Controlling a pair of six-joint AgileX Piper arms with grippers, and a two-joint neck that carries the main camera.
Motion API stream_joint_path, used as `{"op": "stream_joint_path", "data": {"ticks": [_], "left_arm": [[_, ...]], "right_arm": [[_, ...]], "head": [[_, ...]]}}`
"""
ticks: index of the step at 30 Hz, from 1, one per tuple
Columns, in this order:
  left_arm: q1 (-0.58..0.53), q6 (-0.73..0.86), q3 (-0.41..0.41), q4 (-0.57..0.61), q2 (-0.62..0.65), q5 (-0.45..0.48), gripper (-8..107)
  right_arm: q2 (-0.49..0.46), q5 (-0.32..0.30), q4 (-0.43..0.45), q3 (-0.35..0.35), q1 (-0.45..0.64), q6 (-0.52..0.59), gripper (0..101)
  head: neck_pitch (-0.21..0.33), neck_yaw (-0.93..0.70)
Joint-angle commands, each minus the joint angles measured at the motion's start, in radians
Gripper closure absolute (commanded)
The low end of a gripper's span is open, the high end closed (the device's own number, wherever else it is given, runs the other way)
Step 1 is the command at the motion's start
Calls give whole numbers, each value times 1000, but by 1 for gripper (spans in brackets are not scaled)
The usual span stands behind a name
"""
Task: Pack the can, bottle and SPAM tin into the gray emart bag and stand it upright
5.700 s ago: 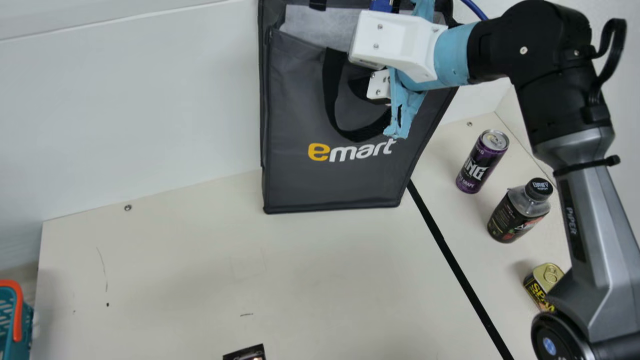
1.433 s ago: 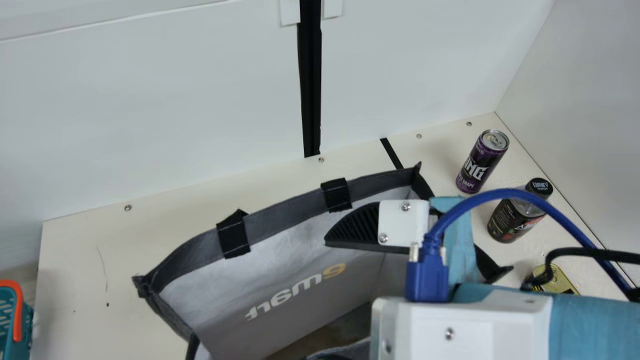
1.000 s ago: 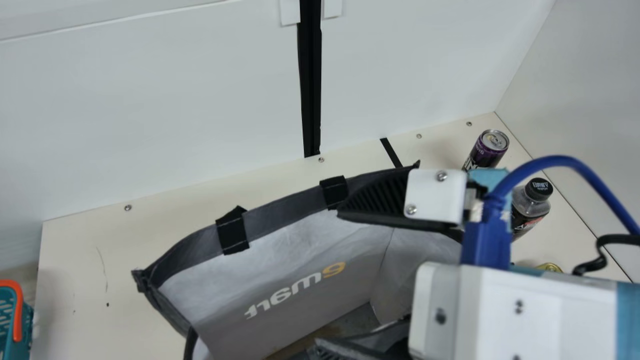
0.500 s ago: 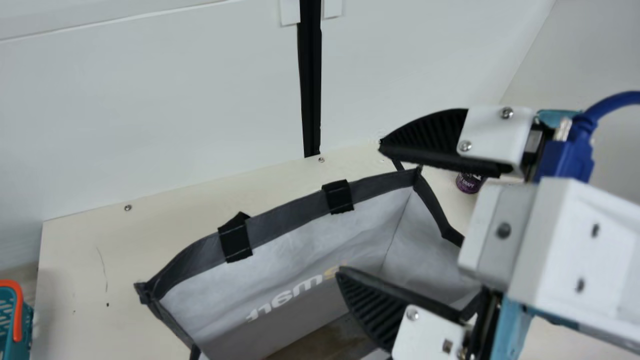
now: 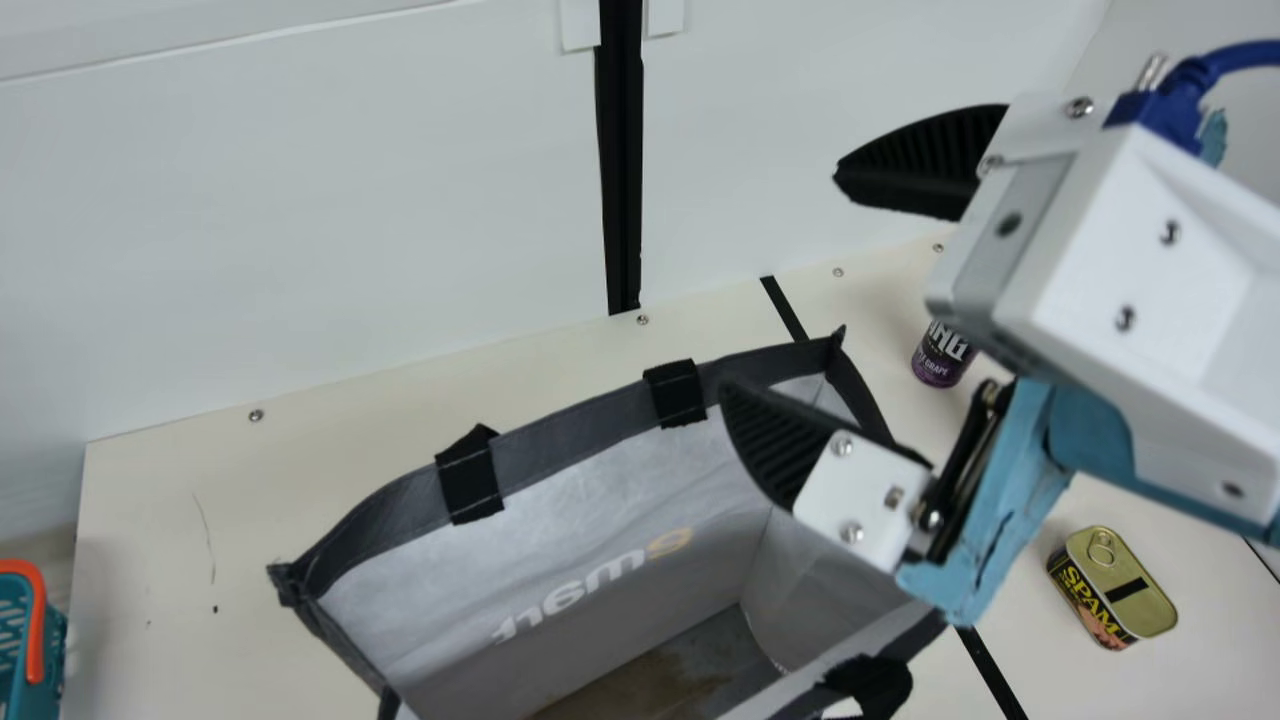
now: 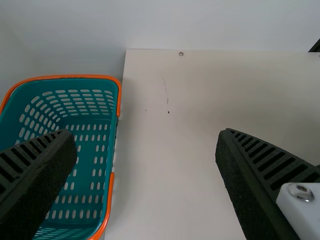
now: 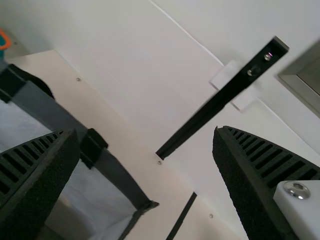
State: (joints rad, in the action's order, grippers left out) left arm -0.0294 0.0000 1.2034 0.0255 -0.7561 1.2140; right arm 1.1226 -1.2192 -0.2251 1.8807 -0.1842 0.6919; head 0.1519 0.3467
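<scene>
My right gripper (image 5: 780, 280) hangs open over the back right corner of the gray emart bag (image 5: 600, 440), which stands with its mouth open upward. In the right wrist view, my right gripper (image 7: 145, 175) has nothing between its fingers, and the bag's rim (image 7: 115, 172) lies below. The purple can (image 5: 940, 357) is upright behind my right arm, its top hidden. The SPAM tin (image 5: 1112, 588) rests on the table right of the bag. The bottle is hidden by my right arm. My left gripper (image 6: 145, 175) is open with nothing between its fingers.
A teal basket with orange handles (image 5: 35, 630) stands at the left, also the basket (image 6: 95, 135) in the left wrist view. A white wall with a black post (image 5: 620, 180) rises behind the table (image 5: 180, 520). Black tape crosses the table beside the bag.
Seconds ago my right arm was at the bag's top as it stood farther back; now the bag is nearer and wide-mouthed. Since then my right gripper has risen away from the bag, its fingers wide apart, uncovering the SPAM tin.
</scene>
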Motion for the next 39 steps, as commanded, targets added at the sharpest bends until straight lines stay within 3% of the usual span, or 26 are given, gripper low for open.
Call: {"op": "stream_joint_path", "data": {"ticks": [1, 18, 39], "left_arm": [[0, 0, 0, 0, 0, 0, 9], [0, 0, 0, 0, 0, 0, 9], [0, 0, 0, 0, 0, 0, 9]], "right_arm": [[10, -1, -19, 5, 71, 12, 6], [91, -1, -137, 19, 403, 107, 6], [145, -1, -102, -77, 641, 109, 6]], "head": [[23, 2], [23, 2], [23, 2]]}}
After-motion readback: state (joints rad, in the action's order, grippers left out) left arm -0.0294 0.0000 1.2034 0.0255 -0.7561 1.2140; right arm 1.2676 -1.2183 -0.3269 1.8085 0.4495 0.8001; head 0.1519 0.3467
